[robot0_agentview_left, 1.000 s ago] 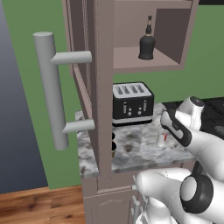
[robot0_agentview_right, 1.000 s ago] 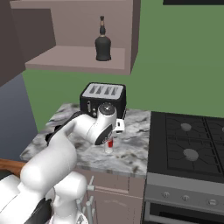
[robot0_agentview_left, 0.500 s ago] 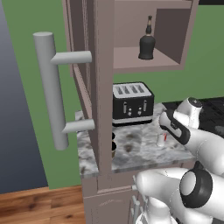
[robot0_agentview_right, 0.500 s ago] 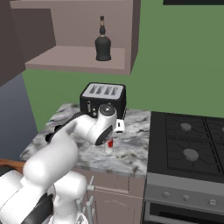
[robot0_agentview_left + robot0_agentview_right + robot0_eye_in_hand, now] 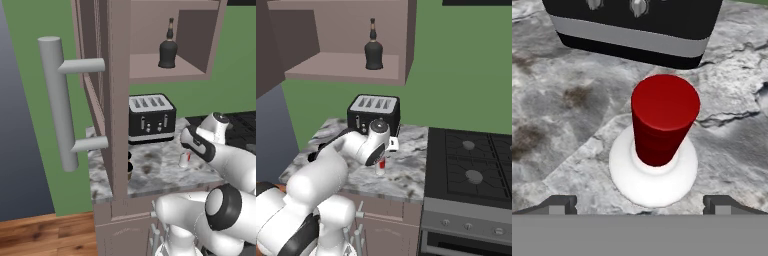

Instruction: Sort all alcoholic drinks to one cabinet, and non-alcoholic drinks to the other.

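Note:
The slim white bottle (image 5: 662,117), seen from above by its red cap, stands upright on the marble counter in front of the toaster. My gripper (image 5: 642,202) hangs just over it, open, one fingertip (image 5: 559,204) on each side of the bottle and neither touching it. From the sides the slim bottle (image 5: 184,159) (image 5: 381,165) sits right under my hand. The squat black bottle (image 5: 167,50) (image 5: 374,50) stands on the shelf of the open wall cabinet (image 5: 165,72). A small tan cup (image 5: 129,169) peeks out behind the cabinet door's edge.
The cabinet door (image 5: 112,100) swings out toward me with its thick grey bar handle (image 5: 57,100). The black four-slot toaster (image 5: 151,117) (image 5: 374,112) sits at the back of the counter (image 5: 155,172). A stove (image 5: 471,165) lies to the right.
The arm's elbow has shifted slightly. The gripper stays over the slim bottle, and the bottles have not moved.

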Tool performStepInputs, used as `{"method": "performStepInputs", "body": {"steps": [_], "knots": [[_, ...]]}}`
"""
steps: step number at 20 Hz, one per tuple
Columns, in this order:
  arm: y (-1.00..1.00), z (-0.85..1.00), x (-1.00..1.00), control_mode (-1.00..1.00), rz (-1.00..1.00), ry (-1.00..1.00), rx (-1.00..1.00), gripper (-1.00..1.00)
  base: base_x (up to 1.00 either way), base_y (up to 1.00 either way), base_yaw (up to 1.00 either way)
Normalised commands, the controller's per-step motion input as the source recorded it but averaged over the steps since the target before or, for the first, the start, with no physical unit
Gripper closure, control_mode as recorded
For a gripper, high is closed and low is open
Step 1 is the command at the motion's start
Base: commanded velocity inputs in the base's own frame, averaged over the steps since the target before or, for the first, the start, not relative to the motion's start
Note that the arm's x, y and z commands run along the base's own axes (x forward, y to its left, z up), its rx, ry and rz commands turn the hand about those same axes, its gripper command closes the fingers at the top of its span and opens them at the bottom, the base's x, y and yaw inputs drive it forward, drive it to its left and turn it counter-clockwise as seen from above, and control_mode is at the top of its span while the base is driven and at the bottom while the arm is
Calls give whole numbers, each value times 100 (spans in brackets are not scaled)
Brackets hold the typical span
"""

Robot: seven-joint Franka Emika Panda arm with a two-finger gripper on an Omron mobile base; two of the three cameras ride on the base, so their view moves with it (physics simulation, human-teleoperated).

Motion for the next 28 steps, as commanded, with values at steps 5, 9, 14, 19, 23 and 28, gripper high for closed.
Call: {"method": "performStepInputs", "body": {"steps": [5, 9, 14, 19, 23, 28], "knots": [[0, -6, 6, -100, 0, 0, 0, -100, 0, 0, 0], [0, -4, 6, -100, 0, 0, 0, -100, 0, 0, 0], [-1, -4, 5, -100, 0, 0, 0, -100, 0, 0, 0], [-1, -5, 8, -100, 0, 0, 0, -100, 0, 0, 0], [0, -6, 5, -100, 0, 0, 0, -100, 0, 0, 0], [0, -6, 2, -100, 0, 0, 0, -100, 0, 0, 0]]}}
